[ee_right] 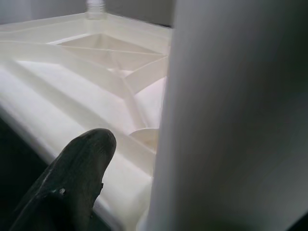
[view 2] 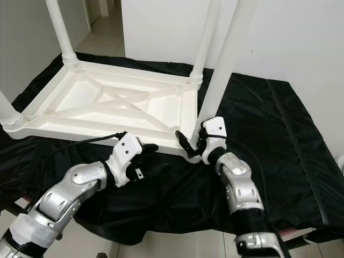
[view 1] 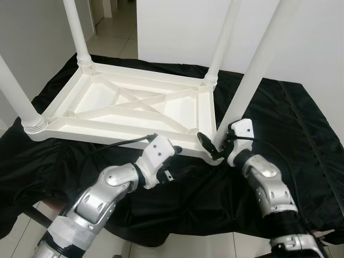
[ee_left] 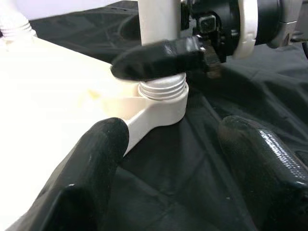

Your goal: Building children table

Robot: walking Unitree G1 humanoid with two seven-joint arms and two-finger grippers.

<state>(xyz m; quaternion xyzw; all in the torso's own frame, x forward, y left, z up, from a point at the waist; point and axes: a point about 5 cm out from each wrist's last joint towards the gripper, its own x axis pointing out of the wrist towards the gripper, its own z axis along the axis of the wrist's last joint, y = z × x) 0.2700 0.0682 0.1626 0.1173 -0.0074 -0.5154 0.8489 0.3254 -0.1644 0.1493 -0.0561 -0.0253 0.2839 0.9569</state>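
A white children's table [view 1: 118,129] lies upside down on a black cloth, its braced underside facing up. My right gripper [view 1: 216,148] is open around the near-right leg [view 1: 252,75] just above its threaded collar [ee_left: 162,90], where it enters the corner socket. One of its black fingers [ee_left: 159,57] lies across the leg; the other is hidden behind it. My left gripper [view 1: 180,161] is open, low over the cloth just in front of the table's near edge and left of that corner, with nothing between its fingers [ee_left: 96,159].
Three more white legs stand up from the other corners: far left [view 1: 75,32], far right [view 1: 223,37], near left [view 1: 16,97]. The black cloth [view 1: 301,134] covers the raised work surface and drops off at the front edge. Tiled floor [view 1: 113,37] and white walls lie beyond.
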